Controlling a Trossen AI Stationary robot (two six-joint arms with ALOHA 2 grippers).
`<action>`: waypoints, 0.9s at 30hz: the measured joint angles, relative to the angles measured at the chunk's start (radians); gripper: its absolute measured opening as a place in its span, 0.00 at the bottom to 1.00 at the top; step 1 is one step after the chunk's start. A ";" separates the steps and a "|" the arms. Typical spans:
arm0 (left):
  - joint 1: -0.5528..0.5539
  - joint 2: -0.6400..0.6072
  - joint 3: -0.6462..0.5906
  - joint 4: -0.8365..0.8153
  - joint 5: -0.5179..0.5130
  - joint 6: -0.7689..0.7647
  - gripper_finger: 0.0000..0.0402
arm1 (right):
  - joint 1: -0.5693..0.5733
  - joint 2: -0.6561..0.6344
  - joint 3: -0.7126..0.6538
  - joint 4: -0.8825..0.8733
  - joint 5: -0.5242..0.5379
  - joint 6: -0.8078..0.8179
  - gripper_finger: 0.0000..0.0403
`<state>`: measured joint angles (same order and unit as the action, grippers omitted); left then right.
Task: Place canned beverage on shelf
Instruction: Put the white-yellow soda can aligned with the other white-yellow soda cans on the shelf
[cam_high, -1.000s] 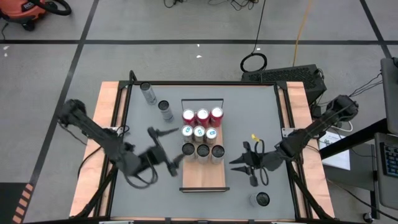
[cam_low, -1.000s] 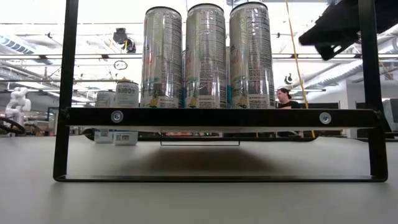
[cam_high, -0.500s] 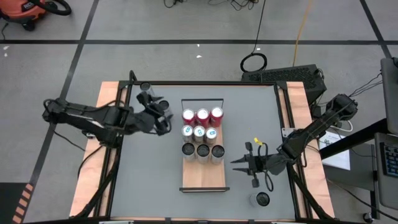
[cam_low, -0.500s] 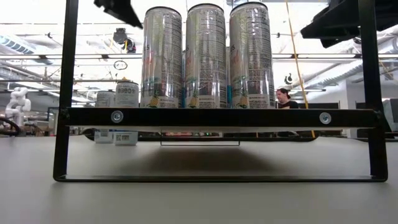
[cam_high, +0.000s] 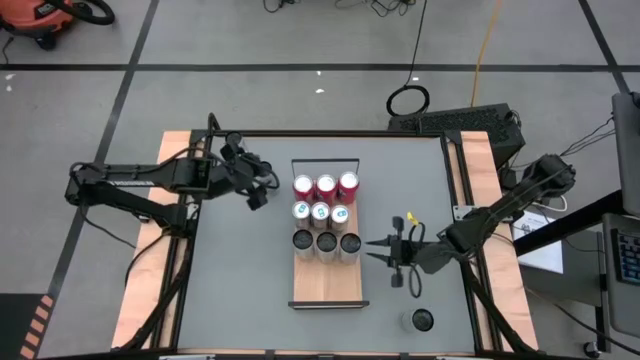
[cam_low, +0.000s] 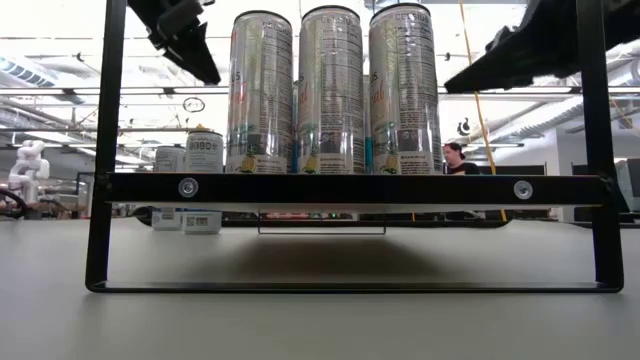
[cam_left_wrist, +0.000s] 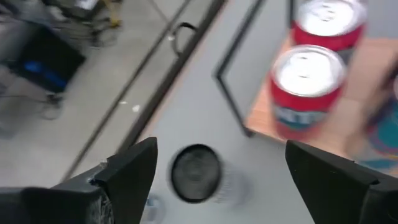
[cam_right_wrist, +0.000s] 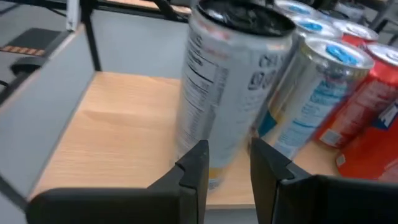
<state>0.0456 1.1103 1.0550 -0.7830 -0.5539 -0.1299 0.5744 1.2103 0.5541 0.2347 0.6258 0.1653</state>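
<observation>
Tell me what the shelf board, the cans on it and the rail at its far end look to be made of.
Long rectangular light-wood shelf board: pale wood or wood-look laminate, matte, with visible grain and dark edging. Red cans, blue-topped silver cans and dark-topped silver cans: probably aluminium, with glossy printed sides and shiny rims. Thin black wire rail: likely painted metal rod, slim and bent at its corners.

Between the left gripper's (cam_left_wrist: 214, 171) spread fingers stands a dark-topped can (cam_left_wrist: 196, 173); beyond it, red cans (cam_left_wrist: 306, 87) (blurred) on the shelf (cam_left_wrist: 367, 106).
</observation>
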 joint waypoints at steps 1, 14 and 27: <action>0.001 0.000 0.000 -0.001 0.028 0.001 0.86 | -0.008 0.013 0.000 0.003 0.000 0.004 0.16; 0.012 0.001 0.000 -0.051 0.087 0.004 0.86 | -0.072 0.121 -0.001 0.054 -0.002 0.029 0.16; 0.012 0.002 0.001 -0.058 0.087 -0.020 0.86 | -0.078 0.147 -0.001 0.136 -0.003 -0.015 0.16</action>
<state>0.0578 1.1118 1.0557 -0.8406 -0.4664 -0.1495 0.4969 1.3571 0.5533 0.3705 0.6231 0.1501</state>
